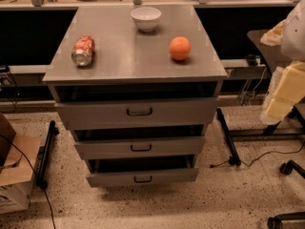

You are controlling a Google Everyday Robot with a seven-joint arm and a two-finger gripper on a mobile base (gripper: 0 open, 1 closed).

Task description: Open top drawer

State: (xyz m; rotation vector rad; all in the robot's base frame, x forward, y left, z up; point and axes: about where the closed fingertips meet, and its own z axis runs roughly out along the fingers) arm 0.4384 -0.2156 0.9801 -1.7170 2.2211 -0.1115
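Note:
The top drawer [138,112] is the widest grey front of the cabinet, just under the cabinet top [133,66], with a small black loop handle [139,111] at its centre. A dark gap shows above its front, so it stands slightly out. Two narrower grey drawers, the middle [139,148] and the bottom [142,178], sit below it, each with a dark gap above. My gripper [285,92] is the cream-coloured part at the right edge, tilted down-left. It is well to the right of the cabinet, higher than the cabinet top, and touches nothing.
On the cabinet top lie a red soda can [83,50] on its side, a white bowl [146,18] and an orange [179,48]. A cardboard box [14,175] stands at the left. Black stand legs [226,137] and chair casters [286,168] are at the right.

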